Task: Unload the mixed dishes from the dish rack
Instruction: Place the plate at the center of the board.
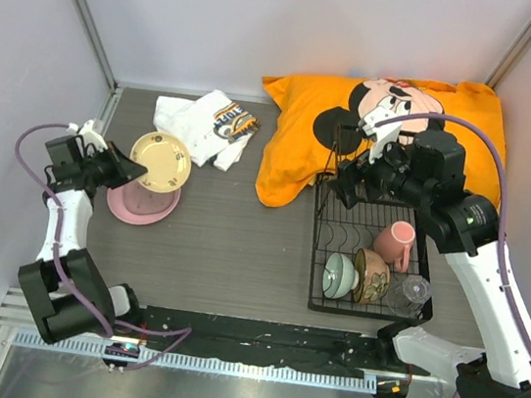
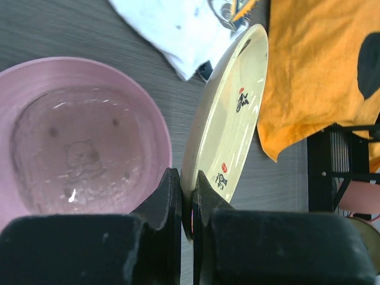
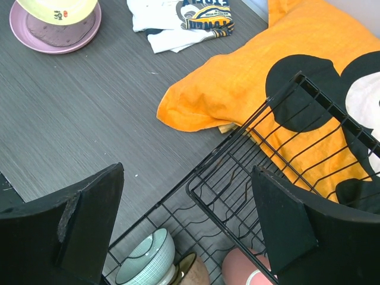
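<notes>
you're at the set-down: left jaws clenched on the tan plate [image 2: 228,119], tilted over the pink plate [image 2: 77,142] well left of the dish rack [image 1: 340,229], so level it and let go, while right jaws hang released over the rack's far end, the mug [image 1: 395,245] inside it the likely next pick.

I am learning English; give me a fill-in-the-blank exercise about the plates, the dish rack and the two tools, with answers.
1. The left tool grips the cream plate by its ____.
2. The pink plate lies flat on the ____.
3. The right tool hangs above the dish rack with jaws ____.
4. With the pink mug, clear glass, pale green bowl and brown bowl, it holds ____ dishes.

Missing words: rim; table; open; four.
</notes>
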`<state>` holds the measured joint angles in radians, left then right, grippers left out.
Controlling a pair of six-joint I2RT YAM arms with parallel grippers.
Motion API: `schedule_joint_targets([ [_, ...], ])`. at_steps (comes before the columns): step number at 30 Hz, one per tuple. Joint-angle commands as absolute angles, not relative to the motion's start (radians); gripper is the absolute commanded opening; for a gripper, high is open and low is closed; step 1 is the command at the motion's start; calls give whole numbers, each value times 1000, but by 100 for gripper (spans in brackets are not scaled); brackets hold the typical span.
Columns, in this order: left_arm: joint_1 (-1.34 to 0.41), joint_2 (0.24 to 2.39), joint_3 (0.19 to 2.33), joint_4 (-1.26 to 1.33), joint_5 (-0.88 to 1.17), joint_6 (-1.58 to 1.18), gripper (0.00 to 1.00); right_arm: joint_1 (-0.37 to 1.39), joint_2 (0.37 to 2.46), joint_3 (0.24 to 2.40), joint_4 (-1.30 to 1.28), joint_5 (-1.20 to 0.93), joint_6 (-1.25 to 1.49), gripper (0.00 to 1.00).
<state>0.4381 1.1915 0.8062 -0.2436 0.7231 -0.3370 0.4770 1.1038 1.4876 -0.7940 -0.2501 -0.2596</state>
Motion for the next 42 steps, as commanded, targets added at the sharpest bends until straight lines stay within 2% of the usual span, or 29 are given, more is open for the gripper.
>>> schedule_joint_targets([
  [1,537,1244,825,-242,850,-301,0,479,1069,1479,-739,-225,-264,93],
  [13,633,1452,825,-278,838,-176,0,471,1058,1493,-759,-138,-290,95],
  [23,673,1539,818,-296,824,-103,2,471,1058,1460,-785,-45,-319,96],
  [26,675,1546,808,-311,819,-80,18,471,1045,1436,-799,-14,-327,96],
  [27,676,1549,810,-316,819,-78,26,471,1040,1428,-807,-5,-328,96],
  [29,680,1551,818,-333,824,-69,33,471,1029,1408,-836,46,-333,96],
  [30,681,1549,819,-337,822,-66,43,471,1025,1388,-845,57,-333,96],
  [32,681,1546,819,-339,824,-64,53,472,1006,1368,-874,98,-328,96],
  [35,681,1540,824,-347,825,-66,72,472,979,1330,-916,150,-311,95],
  [42,681,1490,856,-377,850,-66,90,462,931,1252,-1048,155,-291,95],
])
